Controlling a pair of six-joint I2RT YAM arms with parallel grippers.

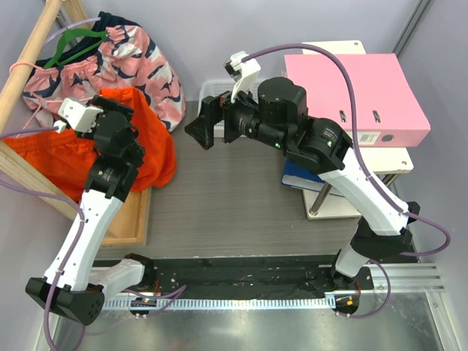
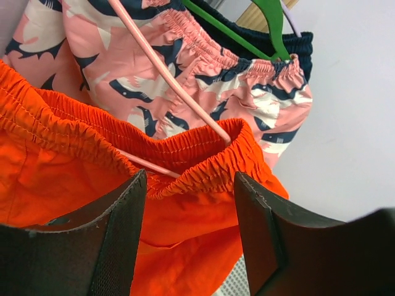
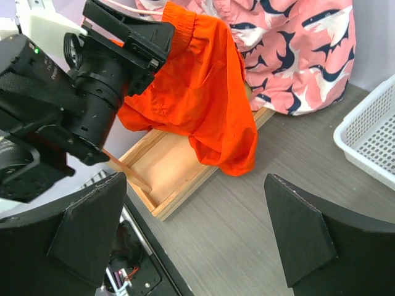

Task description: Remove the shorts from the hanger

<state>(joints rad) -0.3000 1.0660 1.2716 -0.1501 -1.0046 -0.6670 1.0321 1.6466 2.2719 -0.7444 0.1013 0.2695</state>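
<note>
The bright orange shorts [image 1: 155,142] hang on the pale pink wire hanger [image 2: 173,86] from a wooden rail [image 1: 29,55] at the left. My left gripper [image 2: 190,197] is open, its jaws standing either side of the orange waistband [image 2: 203,163] without touching it. The hanger's wire runs into the waistband just above the jaws. My right gripper [image 3: 196,209] is open and empty over the table, facing the shorts [image 3: 203,92] from the right. The left arm [image 3: 80,80] shows at the shorts' upper edge.
A pink garment with navy-and-white pattern [image 1: 139,58] hangs on a green hanger [image 2: 247,34] behind the orange shorts. A wooden tray base [image 3: 166,166] lies under them. A white mesh basket [image 3: 370,135] sits behind the right gripper. A pink binder [image 1: 358,95] rests on a white shelf at right.
</note>
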